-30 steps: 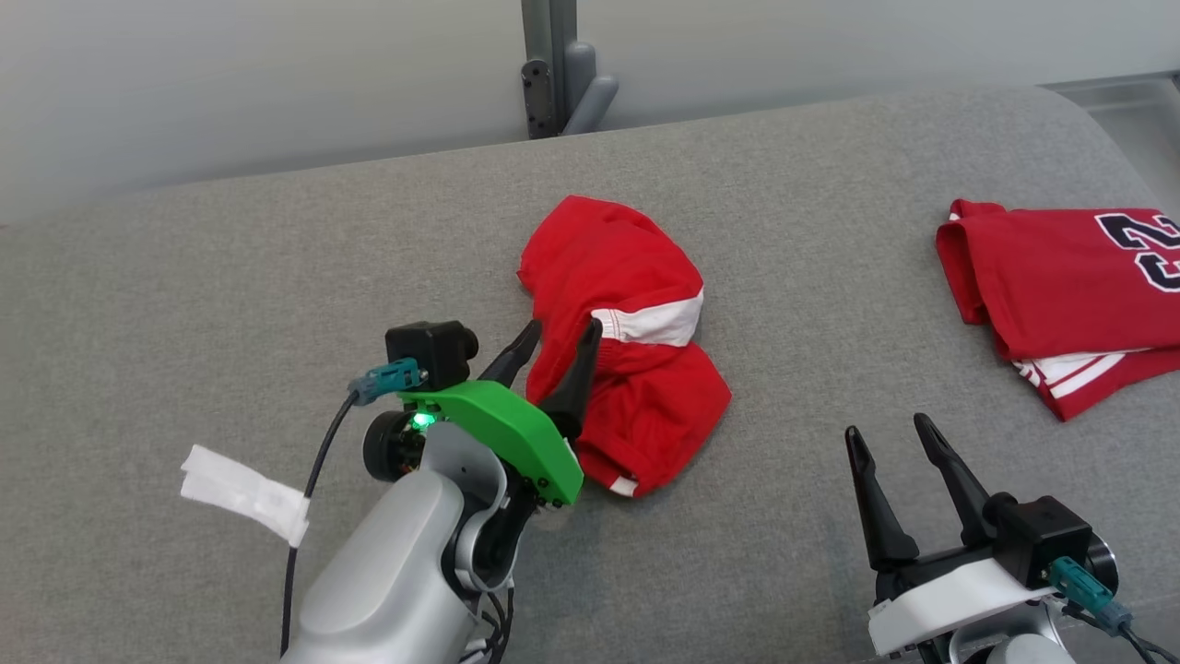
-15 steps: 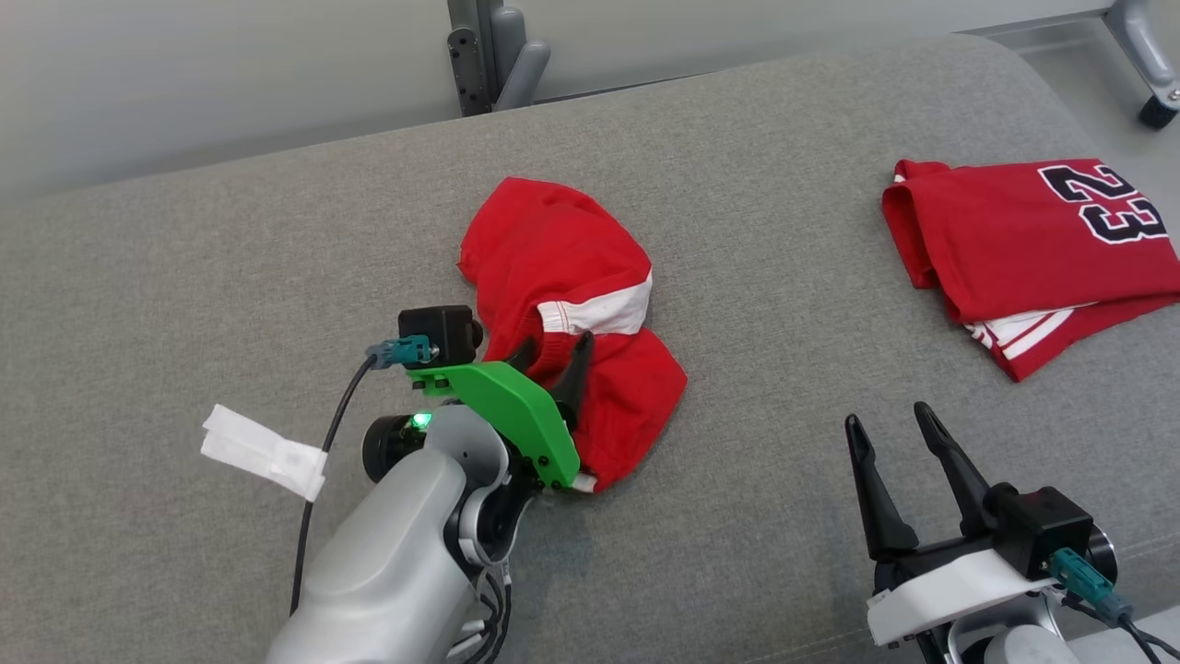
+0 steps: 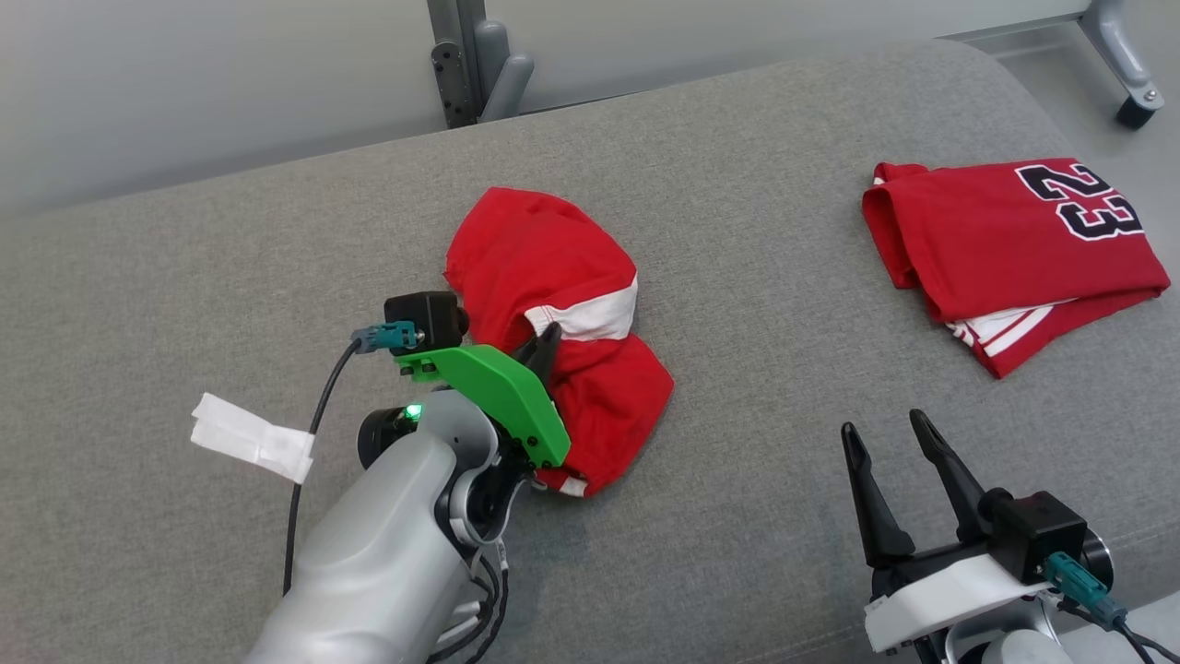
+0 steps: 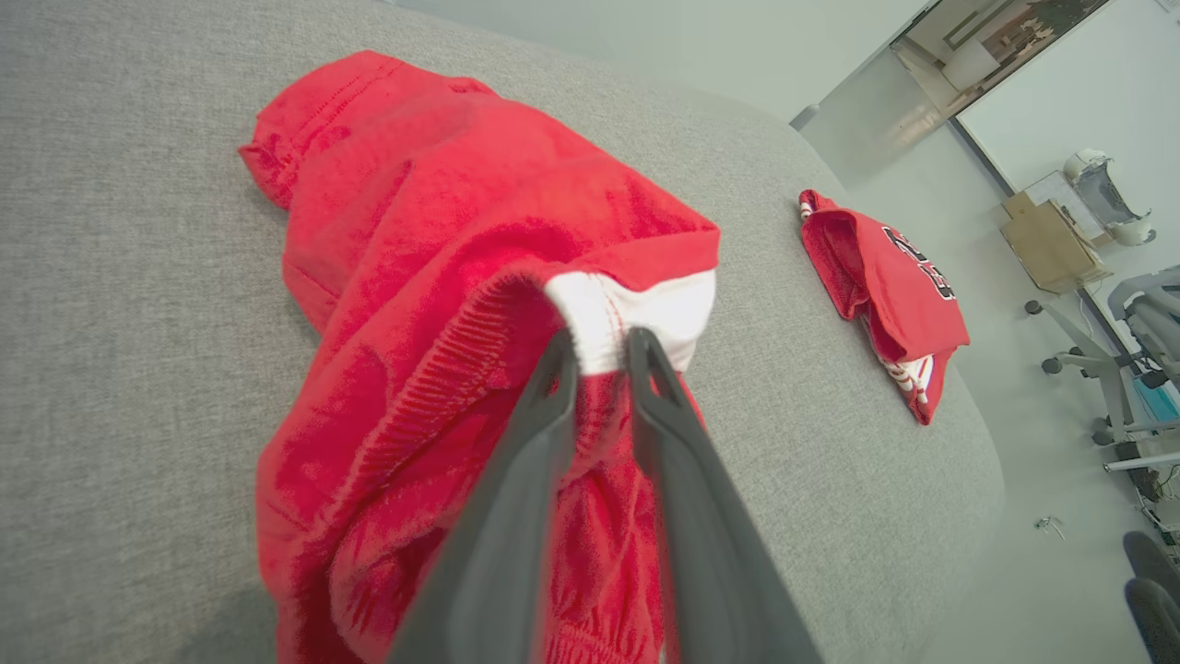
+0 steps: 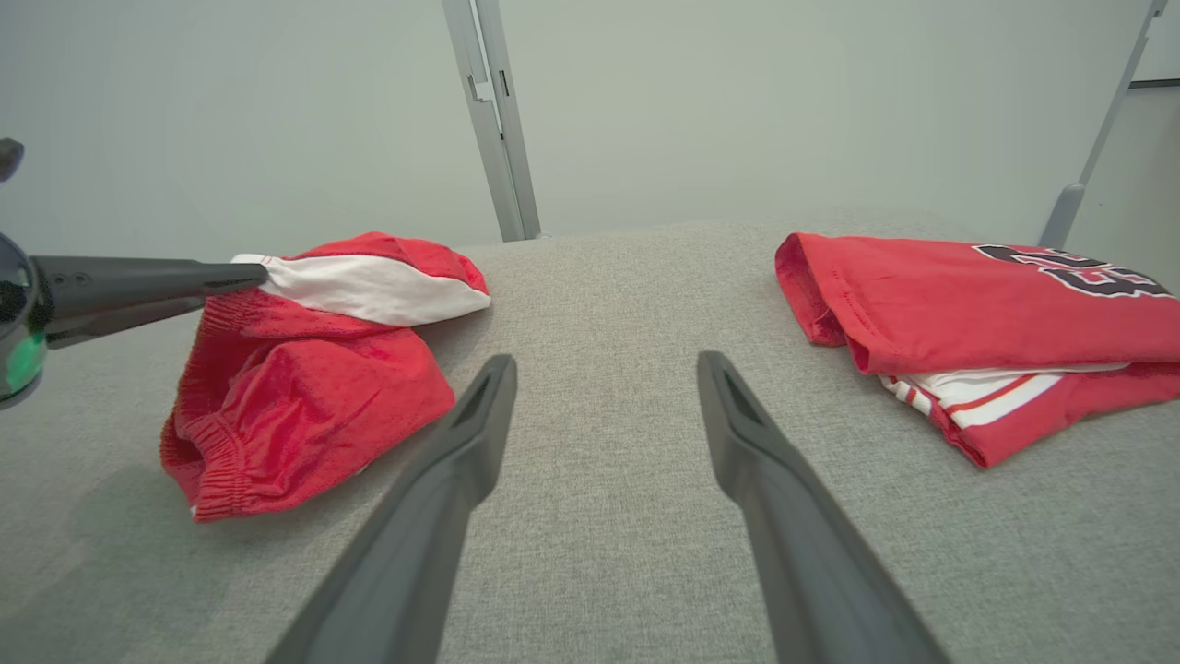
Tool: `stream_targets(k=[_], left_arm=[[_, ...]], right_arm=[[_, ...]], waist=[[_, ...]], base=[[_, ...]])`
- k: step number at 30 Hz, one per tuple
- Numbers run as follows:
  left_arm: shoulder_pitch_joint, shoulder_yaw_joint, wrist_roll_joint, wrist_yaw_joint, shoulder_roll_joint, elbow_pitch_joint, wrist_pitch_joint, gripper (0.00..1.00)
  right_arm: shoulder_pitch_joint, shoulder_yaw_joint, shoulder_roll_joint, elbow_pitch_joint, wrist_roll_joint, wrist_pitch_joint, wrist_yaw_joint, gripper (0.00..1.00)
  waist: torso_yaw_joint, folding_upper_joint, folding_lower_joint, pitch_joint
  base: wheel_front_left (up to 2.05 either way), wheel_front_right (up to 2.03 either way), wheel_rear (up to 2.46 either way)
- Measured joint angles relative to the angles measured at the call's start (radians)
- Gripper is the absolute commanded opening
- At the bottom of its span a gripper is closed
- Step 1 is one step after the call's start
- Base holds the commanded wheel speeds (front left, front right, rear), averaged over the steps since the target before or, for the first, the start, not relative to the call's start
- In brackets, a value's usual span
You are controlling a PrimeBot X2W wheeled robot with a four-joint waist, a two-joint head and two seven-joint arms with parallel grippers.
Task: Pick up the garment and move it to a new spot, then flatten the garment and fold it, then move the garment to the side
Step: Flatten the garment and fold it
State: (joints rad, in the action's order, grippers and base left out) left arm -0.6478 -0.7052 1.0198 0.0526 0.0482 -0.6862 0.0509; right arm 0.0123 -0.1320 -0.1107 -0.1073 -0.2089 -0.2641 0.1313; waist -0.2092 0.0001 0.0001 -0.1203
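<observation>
- A wide grey padded surface (image 3: 184, 277) runs across the whole head view, with a pale wall behind it and a grey metal post (image 3: 456, 65) standing at the far edge.
- At the far left, a white strip of tape (image 3: 249, 438) is wrapped on a black cable (image 3: 309, 470) that leads to the left arm.
- The left gripper (image 3: 544, 343), behind a bright green bracket, reaches in from the lower left. In the left wrist view its two dark fingers are drawn almost together, pinching a fold of the garment where a white panel meets a ribbed red edge.
- The garment (image 3: 544, 258), red with a white band, lies crumpled near the middle of the surface. Its pinched fold is raised; the rest rests on the padding.
- To the right of the garment is a bare stretch of padding.
- The right gripper (image 3: 883, 426) is at the lower right with its fingers spread wide and nothing between them, well apart from the garment.
- At the far right lies a folded red jersey (image 3: 996, 240) with a dark number 23 and white striped trim, near the surface's edge.
</observation>
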Motion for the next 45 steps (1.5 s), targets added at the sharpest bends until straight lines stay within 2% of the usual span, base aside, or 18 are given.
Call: stream_targets(k=[4, 8, 13, 21, 29, 32, 36, 41, 45], left_arm=[[-0.010, 0.000, 0.057, -0.027, 0.000, -0.007, -0.018, 0.00], [-0.047, 0.013, 0.069, -0.061, 0.000, -0.012, -0.044, 0.00], [-0.102, 0.035, 0.112, -0.102, 0.002, -0.007, -0.008, 0.00], [-0.275, 0.065, 0.160, -0.115, 0.012, 0.044, 0.105, 0.00], [-0.386, 0.054, 0.220, -0.124, 0.001, 0.122, 0.133, 0.00], [-0.359, 0.027, 0.229, -0.112, 0.000, 0.127, 0.133, 0.00], [-0.227, -0.015, 0.229, -0.089, 0.005, 0.090, 0.138, 0.00], [-0.059, -0.024, 0.242, -0.073, 0.063, 0.015, 0.126, 0.00], [0.015, -0.007, 0.257, -0.075, 0.100, -0.007, 0.091, 0.00]], right_arm=[[0.000, -0.001, 0.000, 0.000, 0.000, 0.000, 0.000, 1.00], [0.003, -0.002, 0.000, -0.006, -0.001, 0.000, 0.000, 1.00], [0.017, -0.004, 0.007, -0.013, -0.003, 0.000, 0.000, 1.00], [0.024, -0.010, 0.026, -0.017, -0.006, 0.000, 0.000, 1.00], [0.045, 0.003, 0.031, -0.018, -0.009, 0.000, 0.000, 1.00], [0.045, 0.011, 0.032, -0.017, -0.009, 0.000, 0.000, 1.00], [0.046, 0.018, 0.032, -0.017, -0.011, 0.000, 0.000, 1.00], [0.044, 0.002, 0.036, -0.018, -0.011, 0.000, 0.000, 1.00], [0.043, 0.002, 0.035, -0.019, -0.017, 0.000, 0.000, 1.00]], waist=[[-0.011, 0.0000, 0.0000, 0.004], [-0.015, 0.0000, 0.0000, 0.018], [-0.025, 0.0000, 0.0000, 0.055], [-0.065, 0.0000, 0.0000, 0.119], [-0.106, 0.0000, 0.0000, 0.150], [-0.102, 0.0000, -0.0001, 0.146], [-0.083, 0.0000, 0.0000, 0.135], [-0.056, 0.0000, 0.0000, 0.121], [-0.041, 0.0000, 0.0000, 0.112]], base=[[0.00, 0.00, 0.00], [0.00, 0.00, 0.00], [0.00, 0.00, 0.00], [0.00, 0.00, 0.00], [0.00, 0.00, 0.00], [0.00, 0.00, 0.00], [0.00, 0.00, 0.00], [0.00, 0.00, 0.00], [0.00, 0.00, 0.00]])
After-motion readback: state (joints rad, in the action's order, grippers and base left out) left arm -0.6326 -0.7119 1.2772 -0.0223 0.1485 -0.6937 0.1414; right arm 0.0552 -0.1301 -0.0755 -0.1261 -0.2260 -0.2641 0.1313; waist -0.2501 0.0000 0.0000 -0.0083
